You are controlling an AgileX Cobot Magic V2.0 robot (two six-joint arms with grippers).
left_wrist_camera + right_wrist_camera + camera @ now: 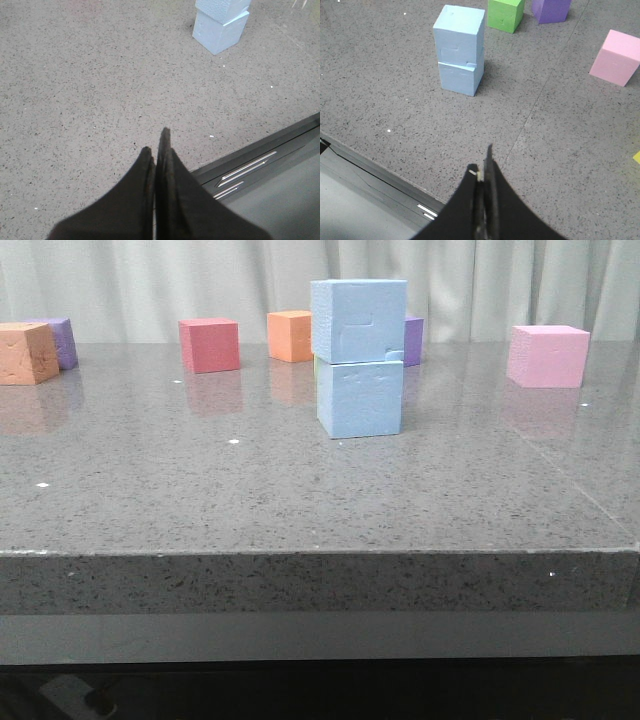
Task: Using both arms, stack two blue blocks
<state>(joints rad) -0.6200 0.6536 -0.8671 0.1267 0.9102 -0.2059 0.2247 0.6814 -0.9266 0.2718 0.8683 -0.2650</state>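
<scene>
Two blue blocks stacked mid-table, toward the far edge.
We see upper block (358, 320) seated squarely on lower block (360, 398); left gripper (159, 150) and right gripper (484, 165) closed, empty, near the table's (300, 500) front edge, clear of it.

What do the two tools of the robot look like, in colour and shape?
Both the left tool and the right tool are plain black, with fingers that taper to thin pointed tips. No cables or markings show on them, and the arms are out of view.

Left gripper (159, 150) and right gripper (482, 165): jaws closed (nothing held).
</scene>
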